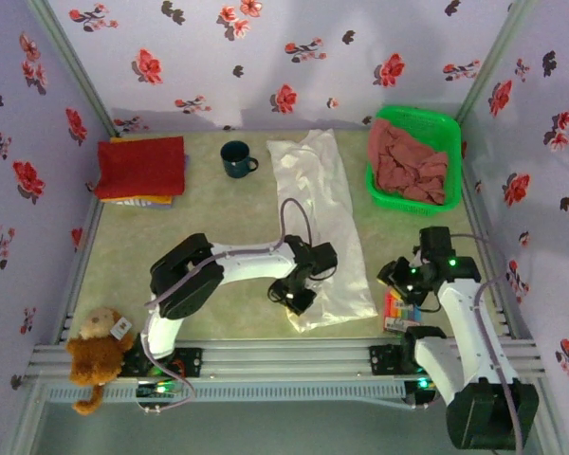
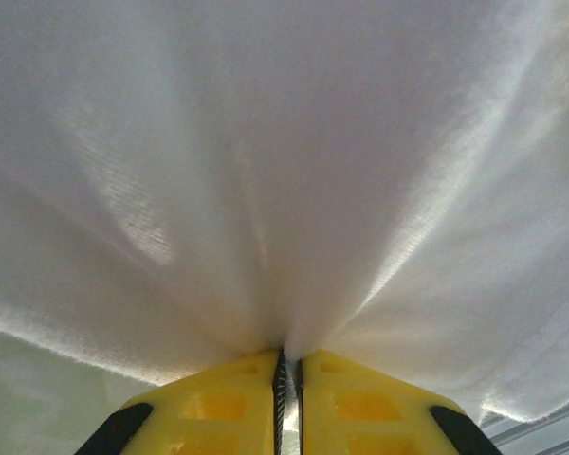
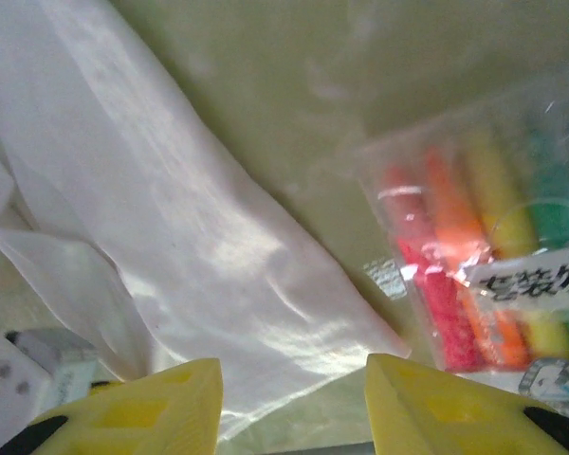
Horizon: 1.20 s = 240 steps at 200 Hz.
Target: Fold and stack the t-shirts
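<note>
While its jaws pinch the near edge of the white shirt, the left gripper sits low over the table; the right gripper hangs half open and empty beside a marker pack; the red shirt lies far left, pink shirts in the basket

Black Chinese characters, partly cut off, on a white label on the marker pack, right of the right end effector.
</note>
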Each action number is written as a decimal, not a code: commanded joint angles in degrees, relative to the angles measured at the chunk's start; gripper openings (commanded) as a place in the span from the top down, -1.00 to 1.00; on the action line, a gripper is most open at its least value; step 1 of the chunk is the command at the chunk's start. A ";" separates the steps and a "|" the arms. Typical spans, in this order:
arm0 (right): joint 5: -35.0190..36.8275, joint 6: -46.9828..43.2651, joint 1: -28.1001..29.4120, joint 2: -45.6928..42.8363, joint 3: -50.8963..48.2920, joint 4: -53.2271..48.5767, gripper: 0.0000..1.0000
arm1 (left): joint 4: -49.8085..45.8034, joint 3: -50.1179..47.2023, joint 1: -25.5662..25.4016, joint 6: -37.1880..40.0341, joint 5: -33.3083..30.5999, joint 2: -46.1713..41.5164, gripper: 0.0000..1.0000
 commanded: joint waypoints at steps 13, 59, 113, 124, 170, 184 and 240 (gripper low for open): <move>2.70 3.90 5.38 1.91 -1.02 0.58 0.10 | -3.08 -4.93 2.10 3.21 -3.25 -0.47 0.66; 4.74 8.55 14.46 6.89 -2.09 4.49 0.09 | -1.28 -8.68 4.42 5.24 -3.44 -2.79 0.63; 9.18 9.74 23.49 12.99 0.68 2.45 0.09 | -1.35 -8.04 4.29 4.56 -2.89 -12.63 0.11; 9.12 10.09 25.22 13.79 0.77 2.28 0.08 | -1.54 -8.01 3.58 3.95 -2.73 -14.50 0.05; 8.45 11.87 30.61 15.74 1.06 2.97 0.03 | -1.43 -11.75 -0.19 2.38 -2.77 -18.19 -0.12; 8.01 12.83 32.14 16.10 0.39 4.52 0.02 | 0.37 -13.83 -1.60 1.82 -3.33 -18.81 -0.14; 8.12 14.78 35.94 19.08 -1.19 8.00 0.01 | 6.39 -17.00 -3.48 0.54 -4.63 -17.48 -0.13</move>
